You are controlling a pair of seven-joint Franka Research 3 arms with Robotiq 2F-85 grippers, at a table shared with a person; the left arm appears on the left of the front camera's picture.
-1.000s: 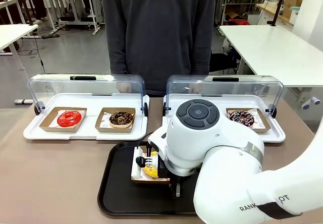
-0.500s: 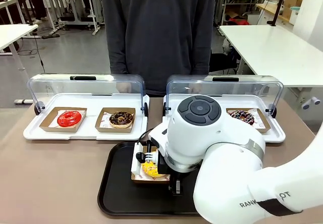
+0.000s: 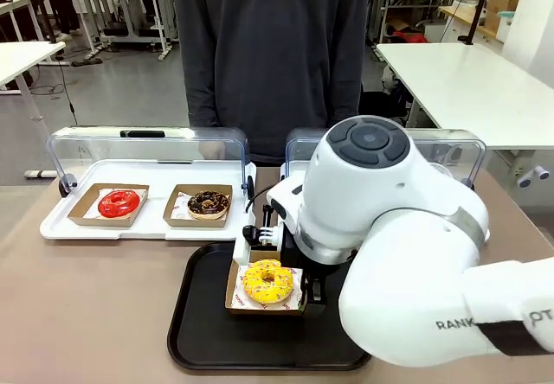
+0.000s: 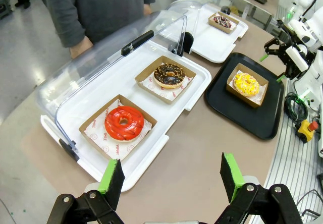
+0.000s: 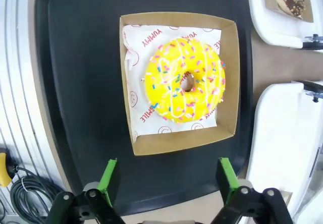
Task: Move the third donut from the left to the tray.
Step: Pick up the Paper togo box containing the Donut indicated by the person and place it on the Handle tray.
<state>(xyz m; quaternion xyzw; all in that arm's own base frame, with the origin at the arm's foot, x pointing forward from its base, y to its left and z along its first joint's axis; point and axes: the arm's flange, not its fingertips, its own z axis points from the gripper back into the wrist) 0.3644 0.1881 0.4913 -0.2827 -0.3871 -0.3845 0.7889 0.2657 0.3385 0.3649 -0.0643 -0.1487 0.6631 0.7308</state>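
The yellow-iced, sprinkled ring donut (image 5: 185,80) in its shallow brown cardboard holder (image 5: 179,82) is lying on the flat black rectangular tray (image 5: 81,82). Soft icing probably favours gripping the stiffer holder rim. The right gripper (image 5: 166,181) is hovering spread and empty; the left gripper (image 4: 172,176), likewise spread, is revealing the red-iced donut (image 4: 124,123).

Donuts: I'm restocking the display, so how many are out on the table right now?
4. The yellow donut sits on the black tray; a red donut and a chocolate donut share the left display tray; another chocolate one is in the other display tray. The arm may hide more.
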